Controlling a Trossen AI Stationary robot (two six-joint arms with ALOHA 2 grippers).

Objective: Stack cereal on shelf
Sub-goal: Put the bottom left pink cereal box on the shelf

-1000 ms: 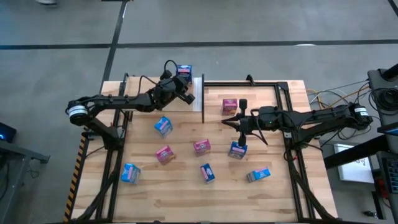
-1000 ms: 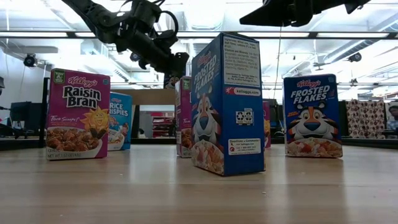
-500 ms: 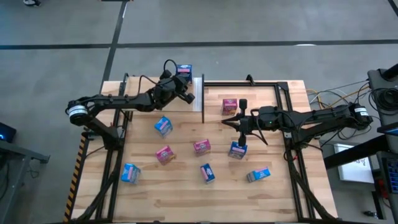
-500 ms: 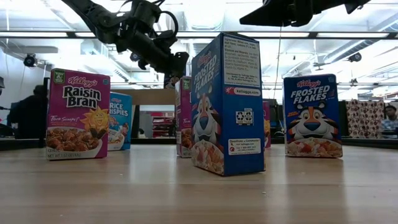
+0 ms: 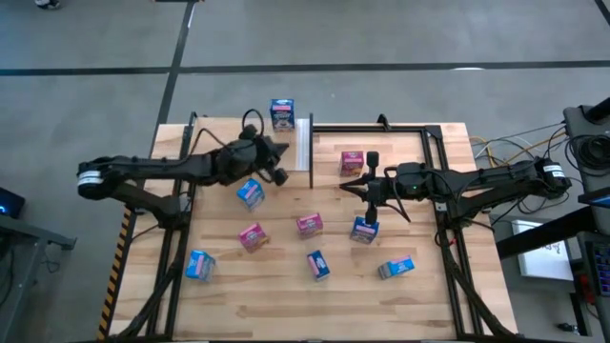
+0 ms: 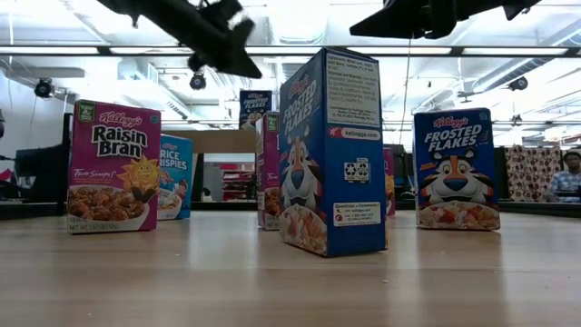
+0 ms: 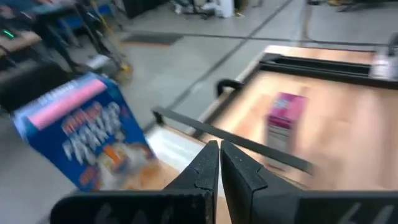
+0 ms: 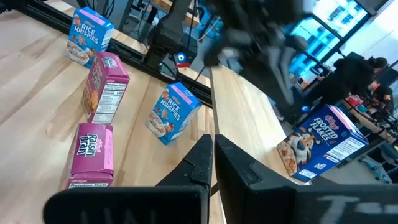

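Observation:
One blue cereal box (image 5: 281, 112) stands upright on the pale shelf (image 5: 224, 133) at the far left; the low view shows this box (image 6: 256, 107) too. My left gripper (image 7: 219, 147) is shut with nothing in it and hovers near the shelf's white strip (image 5: 303, 143), short of that box (image 7: 87, 143). My right gripper (image 5: 345, 186) hangs shut over the table's middle, touching nothing. Several blue and pink cereal boxes stand on the plank table, among them a blue one (image 5: 250, 193) and a pink one (image 5: 352, 162).
Other boxes dot the table: pink ones (image 5: 253, 235) (image 5: 309, 225), blue ones (image 5: 363, 230) (image 5: 317, 265) (image 5: 200, 265), and one lying flat (image 5: 396, 269). A black metal frame (image 5: 381, 127) edges the tabletop. A person (image 6: 570, 173) sits in the room behind the table.
My left gripper has drawn back from the blue box on the shelf, toward the table's near left, rising a little and staying shut. The box stays upright on the shelf.

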